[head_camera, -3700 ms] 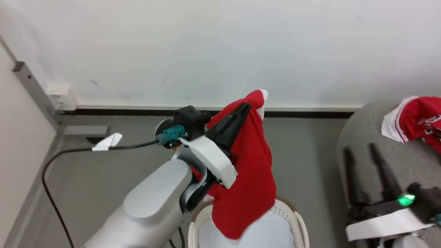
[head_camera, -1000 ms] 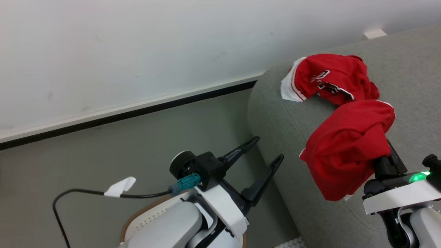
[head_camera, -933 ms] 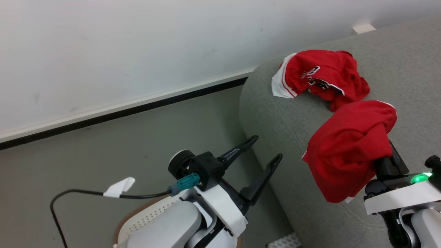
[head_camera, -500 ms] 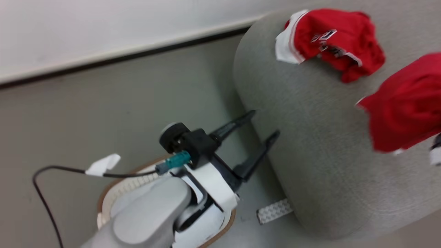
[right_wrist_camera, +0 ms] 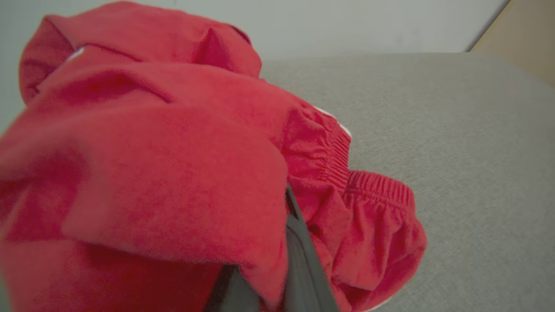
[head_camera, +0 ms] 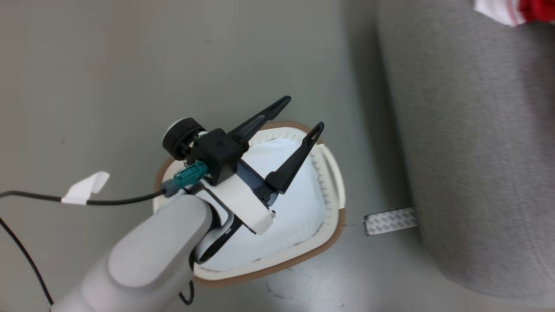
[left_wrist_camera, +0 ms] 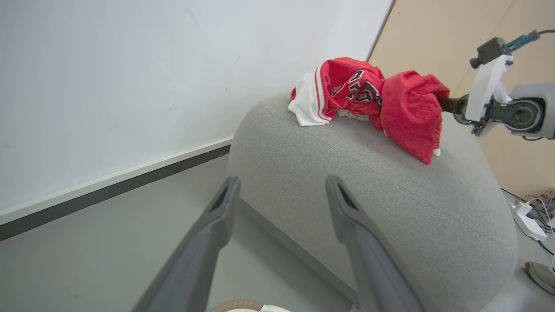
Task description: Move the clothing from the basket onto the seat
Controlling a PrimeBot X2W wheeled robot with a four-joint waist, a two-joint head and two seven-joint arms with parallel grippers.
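The basket (head_camera: 334, 190) stands on the floor left of the seat (head_camera: 477, 151), and only its white pad (head_camera: 299, 203) shows inside. My left gripper (head_camera: 304, 112) hovers above the basket, open and holding nothing. The left wrist view looks past the left gripper (left_wrist_camera: 282, 180) to the seat (left_wrist_camera: 368, 195), where the red jersey (left_wrist_camera: 338, 86) lies crumpled on top. Beside it red shorts (left_wrist_camera: 412, 112) hang from my right gripper (left_wrist_camera: 451, 105), just above the cushion. In the right wrist view the shorts (right_wrist_camera: 173, 151) drape over one dark finger (right_wrist_camera: 299, 255), hiding the fingertips.
A black cable with a white tag (head_camera: 84, 188) trails over the grey floor at left. A patterned strip (head_camera: 390, 220) lies on the floor between basket and seat. A white wall with a dark baseboard (left_wrist_camera: 108, 190) runs behind; a power strip (left_wrist_camera: 529, 221) sits at far right.
The head camera has tilted down onto the basket. The shorts, held by my left gripper 3.7 s ago, now hang from my right gripper over the seat, and the left gripper is open.
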